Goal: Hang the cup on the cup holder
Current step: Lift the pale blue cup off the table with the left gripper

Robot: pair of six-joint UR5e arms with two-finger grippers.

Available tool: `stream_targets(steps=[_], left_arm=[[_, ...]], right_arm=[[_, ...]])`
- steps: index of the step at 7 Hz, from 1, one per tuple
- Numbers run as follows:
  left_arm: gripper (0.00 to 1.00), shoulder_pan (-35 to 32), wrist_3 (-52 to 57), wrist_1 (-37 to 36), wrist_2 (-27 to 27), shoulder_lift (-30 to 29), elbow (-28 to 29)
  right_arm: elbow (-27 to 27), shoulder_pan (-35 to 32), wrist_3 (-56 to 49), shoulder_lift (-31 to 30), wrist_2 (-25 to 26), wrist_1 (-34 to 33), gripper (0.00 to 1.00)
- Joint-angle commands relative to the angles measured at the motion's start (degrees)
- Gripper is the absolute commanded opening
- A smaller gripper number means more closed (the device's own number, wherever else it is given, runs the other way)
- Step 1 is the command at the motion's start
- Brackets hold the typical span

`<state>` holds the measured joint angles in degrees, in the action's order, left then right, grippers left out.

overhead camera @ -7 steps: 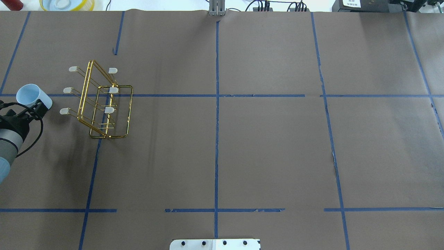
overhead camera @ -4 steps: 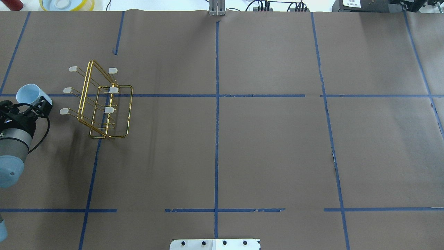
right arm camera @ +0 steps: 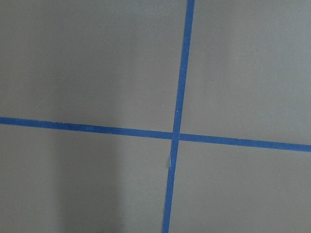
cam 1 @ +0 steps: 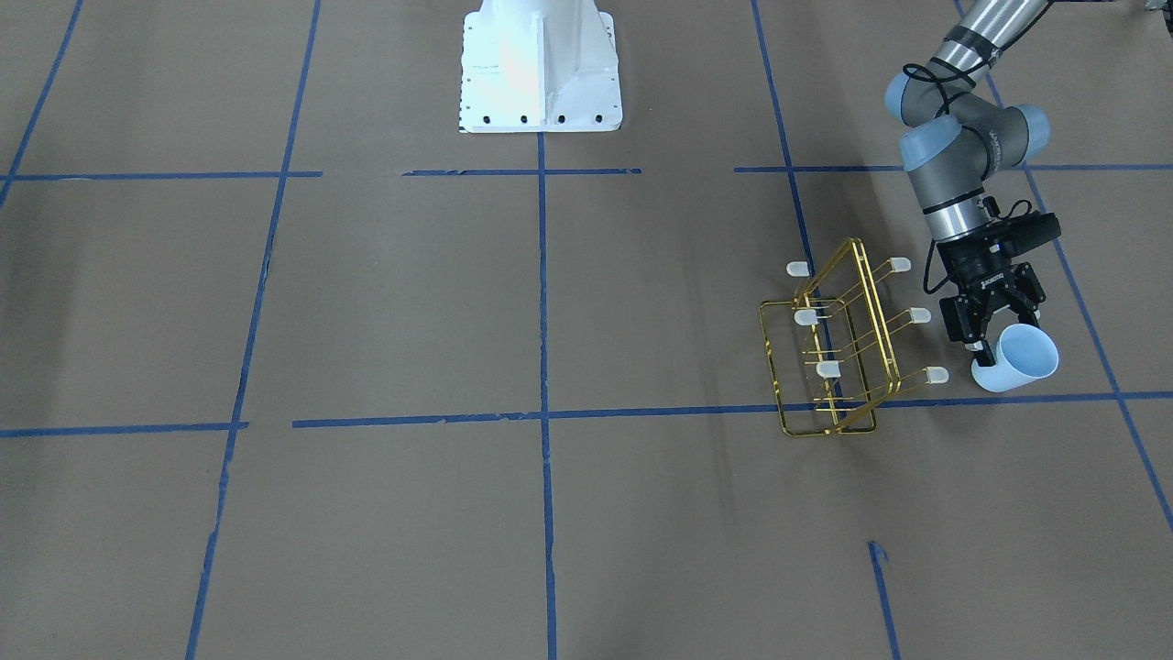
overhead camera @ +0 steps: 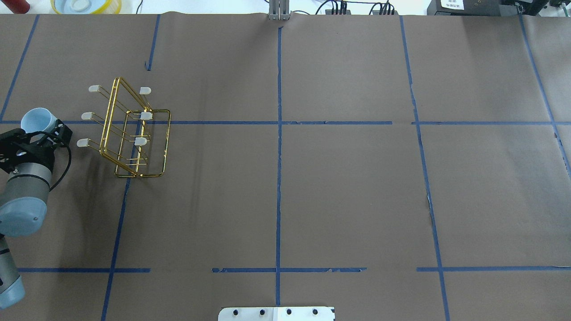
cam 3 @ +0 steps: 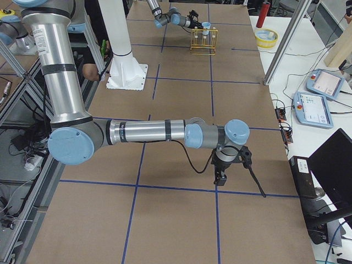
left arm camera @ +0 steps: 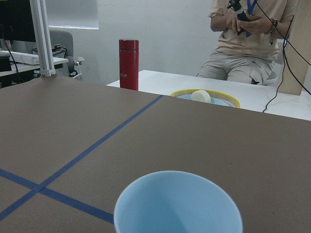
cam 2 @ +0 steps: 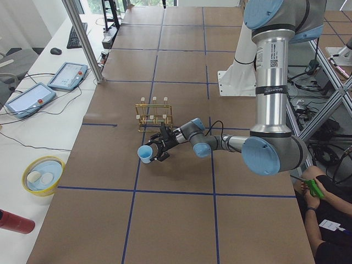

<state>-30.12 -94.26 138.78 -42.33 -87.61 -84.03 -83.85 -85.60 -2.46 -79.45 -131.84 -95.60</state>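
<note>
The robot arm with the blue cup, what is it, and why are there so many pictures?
It is one robot with two bendy metal arms, and several cameras photograph the same moment. One camera looks down from behind the robot, one faces it across the table, two stand at the table's ends, and one rides on each wrist. The left tool, the black pincher at the arm's end, is open at the cup, a small pale blue tumbler standing upright, just beside the cup holder. That is a gold wire rack with six whitish tips and nothing hanging on it yet. The left wrist camera sees the cup's open mouth up close. The right tool hangs over the brown table far away; I cannot tell if it is open.
</note>
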Motion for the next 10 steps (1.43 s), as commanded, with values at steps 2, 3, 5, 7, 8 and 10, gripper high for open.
stream_targets(steps=[2, 3, 5, 7, 8, 10], left_arm=[[1.00, 0.06, -0.31, -0.09, 2.68, -1.33, 2.73], [1.00, 0.15, -0.31, 0.00, 2.69, -2.03, 3.86], [1.00, 0.58, -0.40, 0.00, 2.69, -3.44, 5.63], [1.00, 2.25, -0.40, 0.00, 2.69, -3.44, 5.81], [1.00, 2.52, -0.31, 0.00, 2.69, -3.35, 5.90], [1.00, 2.52, -0.31, 0.44, 2.60, -3.00, 5.90]], right_arm=[[0.00, 0.00, 0.00, 0.00, 0.00, -0.02, 1.00], [0.00, 0.00, 0.00, 0.00, 0.00, -0.02, 1.00], [0.00, 0.00, 0.00, 0.00, 0.00, -0.02, 1.00], [0.00, 0.08, 0.00, 0.00, 0.00, -0.02, 1.00], [0.00, 0.00, 0.00, 0.00, 0.00, -0.02, 1.00], [0.00, 0.00, 0.00, 0.00, 0.00, -0.02, 1.00]])
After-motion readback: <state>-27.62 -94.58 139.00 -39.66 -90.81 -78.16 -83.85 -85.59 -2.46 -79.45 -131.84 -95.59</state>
